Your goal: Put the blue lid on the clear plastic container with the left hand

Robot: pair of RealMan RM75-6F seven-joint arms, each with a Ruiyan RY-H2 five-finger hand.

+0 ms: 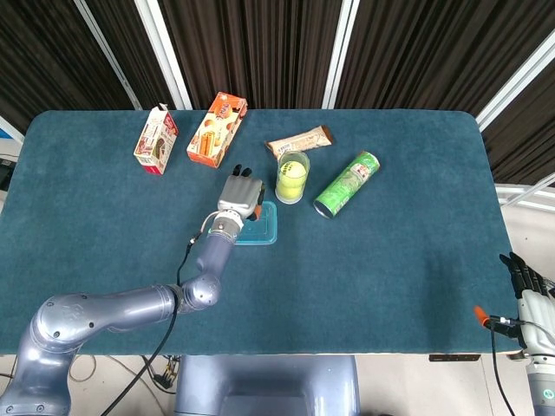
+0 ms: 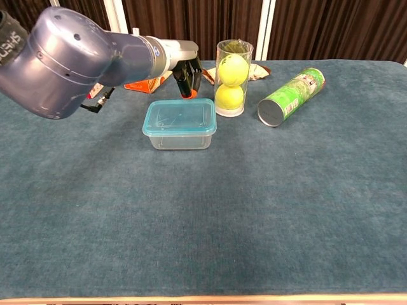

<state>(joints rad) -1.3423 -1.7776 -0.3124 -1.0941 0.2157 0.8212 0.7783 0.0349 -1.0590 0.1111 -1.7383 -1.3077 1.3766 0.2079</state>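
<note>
Dark curtains hung behind the teal bench point(image 1: 408, 260). Near its middle sat the container point(image 2: 179, 135) with the lid point(image 2: 179, 117) already on top. Over its far edge hovered the left hand point(image 1: 241, 196), fingers point(image 2: 188, 75) pointing down, apart and holding nothing; whether they touched the lid was hard to tell from either view. Just right of the container stood a tube point(image 2: 233, 77) with two tennis balls, and beyond it a green can point(image 1: 347, 184) lay on its side. At the far side lay a carton point(image 1: 156, 139), a box point(image 1: 217, 130) and a snack bar point(image 1: 300, 141). Off the bench's near right corner, the right hand point(image 1: 529, 286) rested with fingers loosely apart, empty.
</note>
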